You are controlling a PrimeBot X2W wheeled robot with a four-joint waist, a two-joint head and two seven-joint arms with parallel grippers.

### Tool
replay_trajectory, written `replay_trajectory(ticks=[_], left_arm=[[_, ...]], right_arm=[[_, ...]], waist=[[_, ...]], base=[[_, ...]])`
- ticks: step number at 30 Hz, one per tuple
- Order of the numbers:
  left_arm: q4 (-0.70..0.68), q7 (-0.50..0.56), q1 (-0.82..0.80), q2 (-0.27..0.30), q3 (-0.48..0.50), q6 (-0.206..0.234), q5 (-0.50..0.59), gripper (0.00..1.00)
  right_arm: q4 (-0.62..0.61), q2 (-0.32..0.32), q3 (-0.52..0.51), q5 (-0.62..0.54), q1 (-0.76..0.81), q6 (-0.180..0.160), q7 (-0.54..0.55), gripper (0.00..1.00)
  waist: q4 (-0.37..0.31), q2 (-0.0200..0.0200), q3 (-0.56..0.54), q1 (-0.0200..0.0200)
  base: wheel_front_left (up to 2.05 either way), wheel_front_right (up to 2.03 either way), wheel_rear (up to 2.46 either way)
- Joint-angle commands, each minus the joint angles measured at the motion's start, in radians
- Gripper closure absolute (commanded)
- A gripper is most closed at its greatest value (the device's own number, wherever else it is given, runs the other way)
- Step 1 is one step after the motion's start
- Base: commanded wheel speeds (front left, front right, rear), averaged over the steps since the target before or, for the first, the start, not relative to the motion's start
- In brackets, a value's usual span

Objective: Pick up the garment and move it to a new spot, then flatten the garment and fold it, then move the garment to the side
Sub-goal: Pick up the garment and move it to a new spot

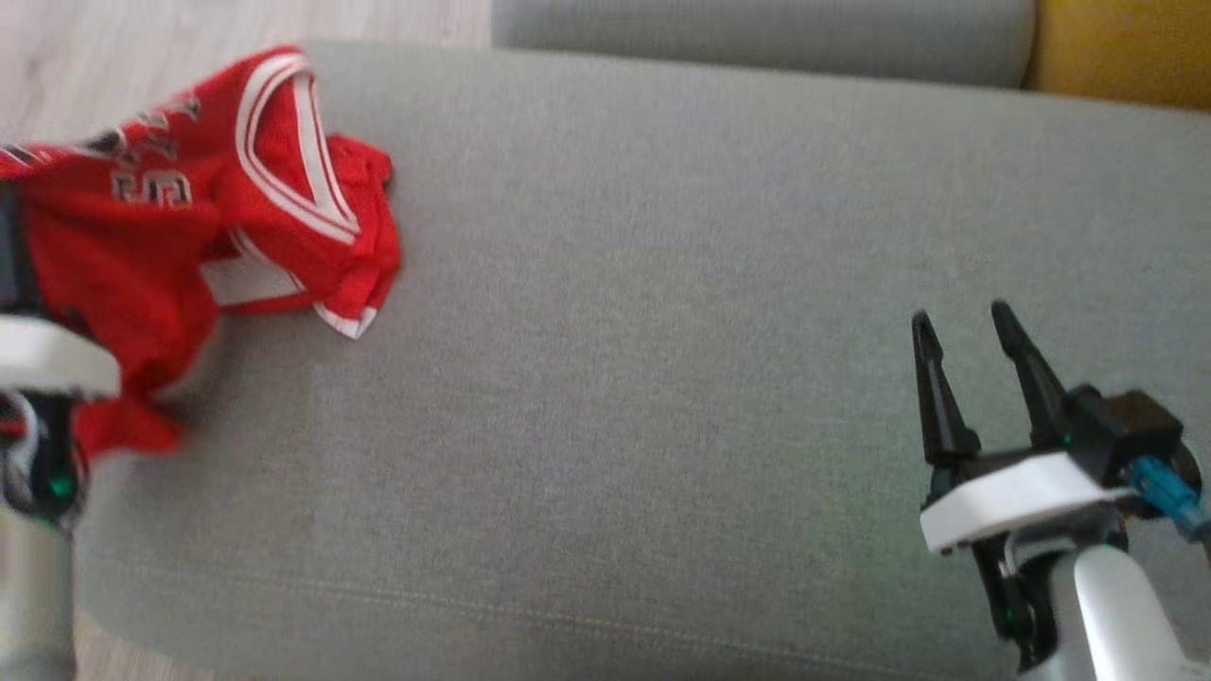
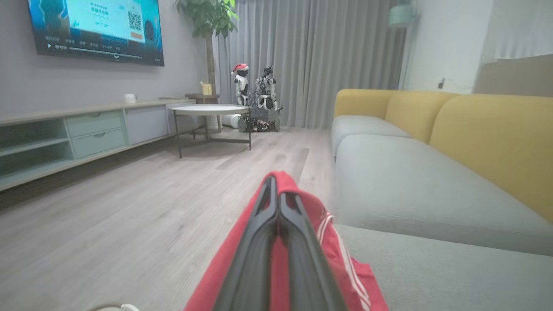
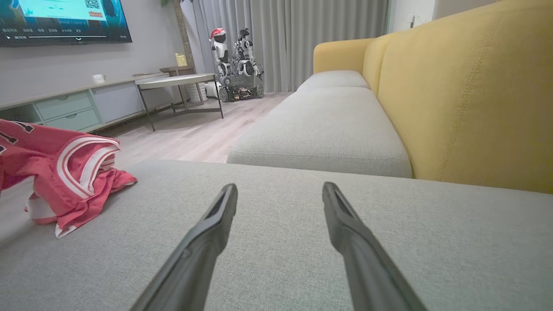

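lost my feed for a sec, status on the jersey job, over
Left gripper shut on red jersey. Right gripper open, empty, over the grey cushion. Jersey bunched at cushion's left end, not yet flat. Nothing seen in the way.

Garment (image 1: 189,218): one, at the left.
Grippers: two, the left gripper (image 2: 278,190) and the right gripper (image 3: 280,186).
Grey seat cushions (image 3: 319,142): three, in a row from near to far.
Yellow back cushions (image 2: 497,142): three.
Television (image 2: 95,30): one.
Low table (image 2: 209,109): one.
Robot figures (image 2: 241,84): two, far off.
Cup (image 2: 129,98): one.
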Motion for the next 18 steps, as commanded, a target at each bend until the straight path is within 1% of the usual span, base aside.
replay_trajectory(ticks=[1, 3, 8, 11, 13, 15, 16, 18], left_arm=[[-0.077, 0.004, -0.002, 0.038, 0.029, 0.009, 0.007, 1.0], [-0.198, 0.039, 0.077, 0.024, 0.025, 0.025, 0.003, 1.0], [-0.527, 0.152, 0.294, -0.002, 0.034, 0.092, 0.0, 1.0], [-0.682, 0.214, 0.395, -0.025, 0.023, 0.126, 0.003, 1.0], [-0.752, 0.237, 0.436, -0.041, 0.01, 0.137, -0.002, 1.0], [-0.789, 0.251, 0.457, -0.059, -0.013, 0.135, -0.014, 1.0], [-0.814, 0.259, 0.464, -0.076, -0.038, 0.134, -0.019, 1.0], [-0.827, 0.266, 0.455, -0.093, -0.071, 0.126, -0.026, 1.0]], right_arm=[[-0.04, -0.002, 0.02, 0.008, -0.01, -0.001, -0.01, 0.0], [-0.049, -0.002, 0.017, 0.017, 0.011, -0.001, -0.009, 0.0], [-0.071, -0.002, 0.026, 0.034, 0.043, -0.001, -0.003, 0.0], [-0.082, -0.002, 0.027, 0.035, 0.052, -0.001, 0.001, 0.0], [-0.089, -0.002, 0.028, 0.034, 0.053, -0.001, 0.005, 0.0], [-0.094, -0.002, 0.032, 0.038, 0.05, -0.001, 0.007, 0.0], [-0.1, -0.002, 0.036, 0.038, 0.043, -0.001, 0.008, 0.0], [-0.107, -0.002, 0.038, 0.039, 0.034, -0.001, 0.007, 0.0]], waist=[[-0.006, 0.0, -0.039, 0.0001], [-0.016, 0.0, -0.059, 0.0001], [-0.064, 0.0, -0.089, 0.0001], [-0.095, 0.0, -0.092, 0.0001], [-0.12, 0.0, -0.087, 0.0001], [-0.15, 0.0, -0.084, 0.0001], [-0.184, 0.0, -0.075, 0.0001], [-0.222, 0.0, -0.06, 0.0001]], base=[[0.0, 0.0, 0.0], [0.0, 0.0, 0.0], [0.0, 0.0, 0.0], [0.0, 0.0, 0.0], [0.0, 0.0, 0.0], [0.0, 0.0, 0.0], [0.0, 0.0, 0.0], [0.0, 0.0, 0.0]])
